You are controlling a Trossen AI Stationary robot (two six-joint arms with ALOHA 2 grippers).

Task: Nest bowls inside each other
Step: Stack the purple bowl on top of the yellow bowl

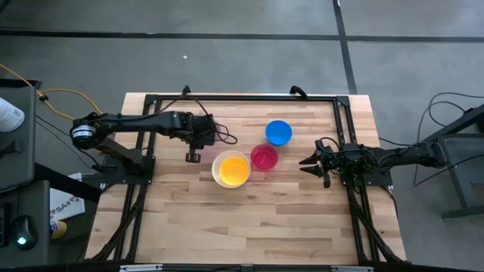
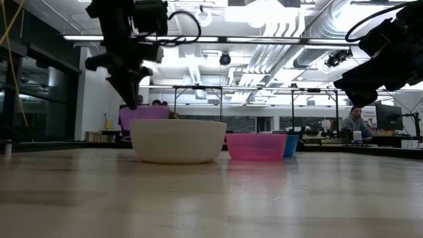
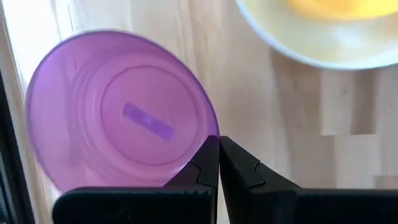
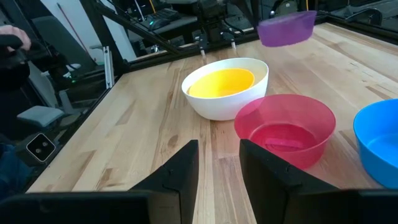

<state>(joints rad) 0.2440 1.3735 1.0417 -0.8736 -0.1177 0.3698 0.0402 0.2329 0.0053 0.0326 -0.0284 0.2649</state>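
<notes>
left gripper [image 3: 217,163]: clamping the small round purple plastic bowl [image 3: 121,112] by its rim, lifting it, probably for dropping into the yellow bowl [image 1: 234,168] nested in the white bowl [image 4: 245,93].
right gripper [image 4: 217,163]: jaws partly open, waiting right of the red-pink bowl [image 1: 264,157] and blue bowl [image 1: 278,132].

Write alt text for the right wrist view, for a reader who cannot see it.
A round white plastic bowl with a yellow plastic bowl nested inside sits on the wooden table, with a translucent red-pink plastic bowl and a blue plastic bowl nearer the camera. Beyond them a purple plastic bowl hangs above the table. The right gripper is open in the foreground.
</notes>
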